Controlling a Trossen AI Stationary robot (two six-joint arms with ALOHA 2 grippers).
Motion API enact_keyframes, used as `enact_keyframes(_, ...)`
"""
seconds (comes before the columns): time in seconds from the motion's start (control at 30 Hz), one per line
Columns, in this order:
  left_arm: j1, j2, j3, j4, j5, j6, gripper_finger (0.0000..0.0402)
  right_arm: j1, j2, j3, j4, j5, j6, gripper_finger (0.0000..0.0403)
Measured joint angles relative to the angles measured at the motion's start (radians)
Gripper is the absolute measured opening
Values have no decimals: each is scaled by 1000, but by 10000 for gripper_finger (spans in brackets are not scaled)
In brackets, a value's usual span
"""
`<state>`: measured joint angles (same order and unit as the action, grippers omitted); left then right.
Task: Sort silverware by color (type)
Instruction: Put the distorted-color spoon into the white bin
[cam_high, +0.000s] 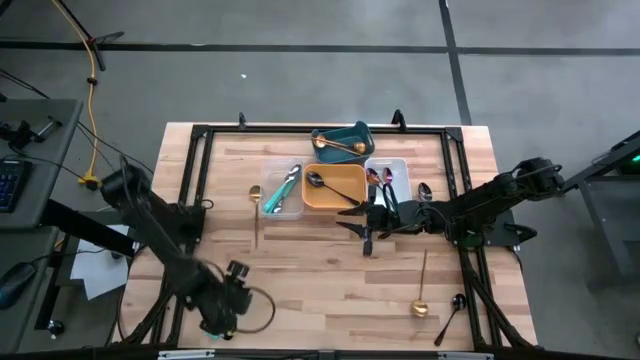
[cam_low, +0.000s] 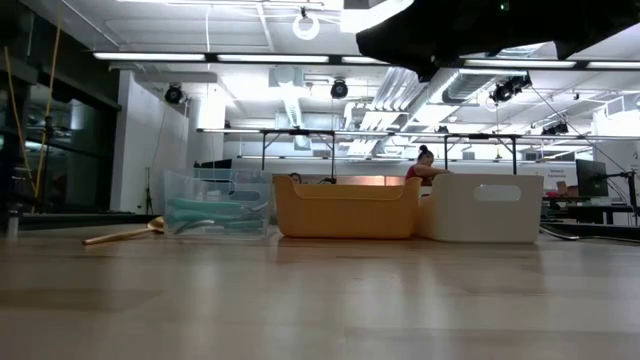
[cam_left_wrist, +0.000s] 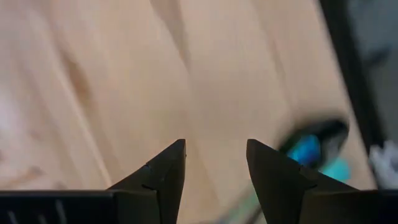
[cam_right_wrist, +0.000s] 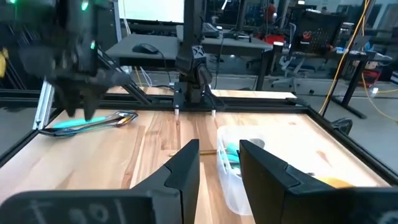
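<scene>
Four trays stand at the table's far middle. The clear tray (cam_high: 283, 190) holds teal-handled pieces, the orange tray (cam_high: 335, 187) a black spoon, the white tray (cam_high: 390, 180) pink-purple pieces, and the teal tray (cam_high: 342, 143) two gold spoons. Loose on the wood lie a gold spoon (cam_high: 255, 200), a second gold spoon (cam_high: 422, 290), a black spoon (cam_high: 450, 315) and a dark spoon (cam_high: 424, 190). A teal-handled spoon (cam_right_wrist: 93, 123) lies at the near-left table edge. My left gripper (cam_left_wrist: 216, 168) hovers open just beside it. My right gripper (cam_right_wrist: 219, 165) is open and empty, near the orange tray.
A black metal frame (cam_high: 200, 135) runs around the tabletop. Bare wood lies in the table's near middle (cam_high: 320, 280). In the low view the three front trays stand in a row beyond the gold spoon (cam_low: 125, 235). A person (cam_low: 425, 165) sits in the room far behind.
</scene>
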<state>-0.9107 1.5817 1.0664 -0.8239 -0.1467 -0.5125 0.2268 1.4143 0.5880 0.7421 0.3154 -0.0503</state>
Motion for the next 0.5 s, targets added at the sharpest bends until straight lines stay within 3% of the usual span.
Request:
enact_keyframes(0.23,-77,157,5,-75,121,15,161,0,0,0,-4,0,0,108)
enact_keyframes(0.5,-106,211,5,-111,135,89,161,-24,0,0,-4,0,-9,108)
